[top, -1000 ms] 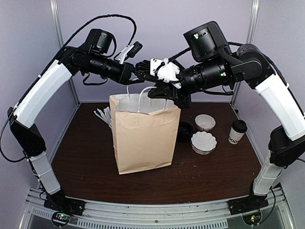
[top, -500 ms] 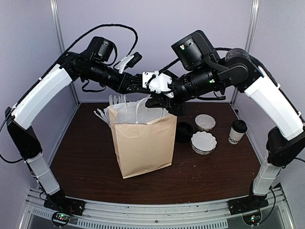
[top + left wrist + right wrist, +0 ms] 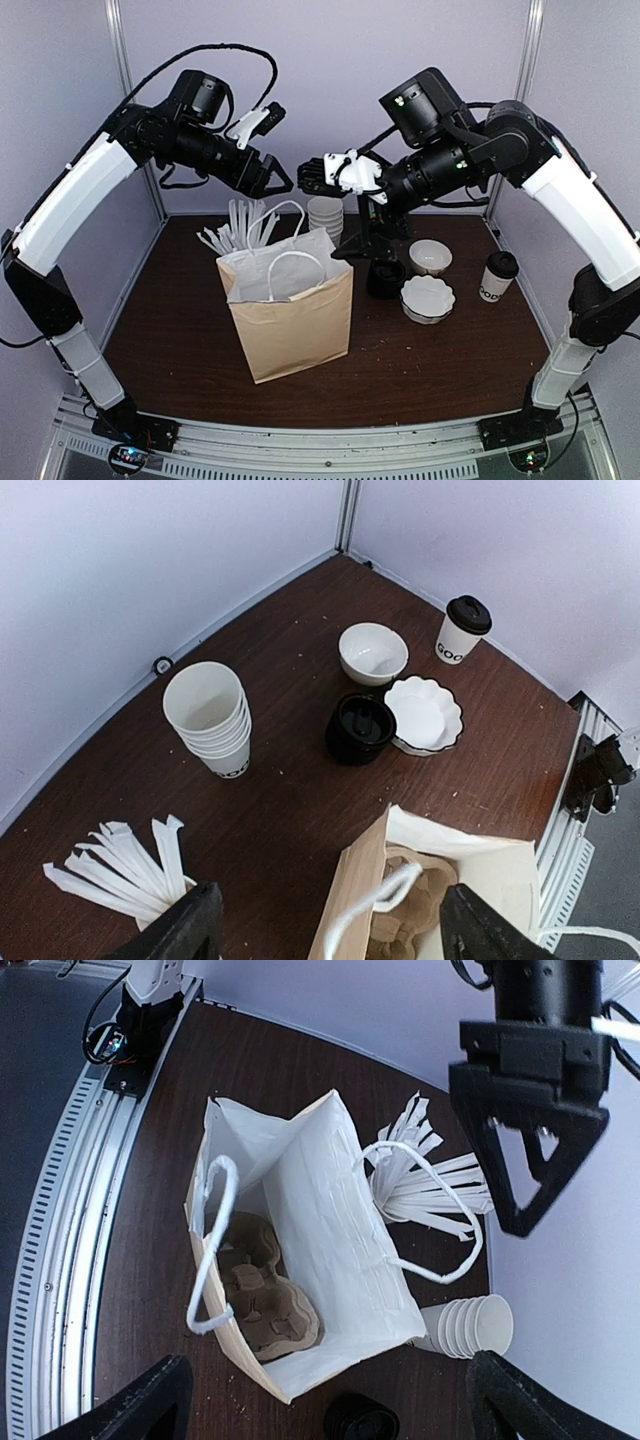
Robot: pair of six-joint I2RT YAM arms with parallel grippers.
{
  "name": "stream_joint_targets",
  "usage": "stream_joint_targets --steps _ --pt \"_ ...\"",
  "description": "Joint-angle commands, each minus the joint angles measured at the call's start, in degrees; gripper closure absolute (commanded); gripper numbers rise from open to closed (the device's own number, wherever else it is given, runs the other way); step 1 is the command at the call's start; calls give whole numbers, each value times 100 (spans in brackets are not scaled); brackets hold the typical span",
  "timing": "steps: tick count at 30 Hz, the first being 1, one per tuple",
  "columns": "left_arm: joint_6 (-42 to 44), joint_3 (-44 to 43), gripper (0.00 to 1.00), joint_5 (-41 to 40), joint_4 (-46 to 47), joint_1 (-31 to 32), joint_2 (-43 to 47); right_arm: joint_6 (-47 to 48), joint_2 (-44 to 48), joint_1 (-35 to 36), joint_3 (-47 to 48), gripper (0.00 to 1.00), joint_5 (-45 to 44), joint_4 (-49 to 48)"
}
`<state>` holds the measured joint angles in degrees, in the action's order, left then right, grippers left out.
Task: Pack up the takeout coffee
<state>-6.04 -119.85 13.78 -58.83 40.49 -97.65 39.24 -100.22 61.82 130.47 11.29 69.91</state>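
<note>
The takeout coffee [image 3: 497, 277], a white cup with a black lid, stands at the far right of the table, also in the left wrist view [image 3: 460, 630]. A brown paper bag [image 3: 295, 320] stands open in the middle with its handles loose. A cardboard cup carrier [image 3: 262, 1295] lies at its bottom. My left gripper [image 3: 277, 188] hangs open above and behind the bag, nothing between its fingers [image 3: 190, 930]. Above the bag's right side my right gripper [image 3: 335, 212] is open wide and also holds nothing. It looks at a slant into the bag [image 3: 330, 1230].
A stack of white cups [image 3: 325, 215] and a cup of white straws [image 3: 240, 225] stand behind the bag. A black lid stack [image 3: 385, 275], a white bowl [image 3: 430, 257] and a scalloped white dish [image 3: 428, 298] sit between bag and coffee.
Both grippers have opened and let go of the bag's handles, then drawn apart. The bag has settled lower and a little left, its handles flopped over.
</note>
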Motion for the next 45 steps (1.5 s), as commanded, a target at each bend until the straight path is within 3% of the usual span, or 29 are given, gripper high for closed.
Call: stream_joint_targets --steps 1,10,17,22,27,33,40,45 --pt "342 -166 21 -257 -603 -41 485 83 709 -255 -407 1 370 179" --pt "536 1422 17 -488 -1008 -41 1120 149 1462 -680 -2305 5 623 -174" --pt "755 1424 23 -74 -1244 -41 570 196 1456 -814 -2611 7 621 -286" --pt "851 1404 36 -205 -1245 -41 291 162 1379 -891 -2605 9 869 -301" --pt "947 1188 71 38 -1277 -41 32 135 1009 -820 -2065 17 1748 -113" --pt "940 941 100 651 -1375 -41 -104 117 381 -484 -1183 22 1948 302" --pt "768 163 100 1115 -1623 -41 -110 272 743 -614 -452 21 1633 620" --pt "639 -191 100 1529 -1723 -41 -159 188 1055 -1428 -438 21 1782 550"
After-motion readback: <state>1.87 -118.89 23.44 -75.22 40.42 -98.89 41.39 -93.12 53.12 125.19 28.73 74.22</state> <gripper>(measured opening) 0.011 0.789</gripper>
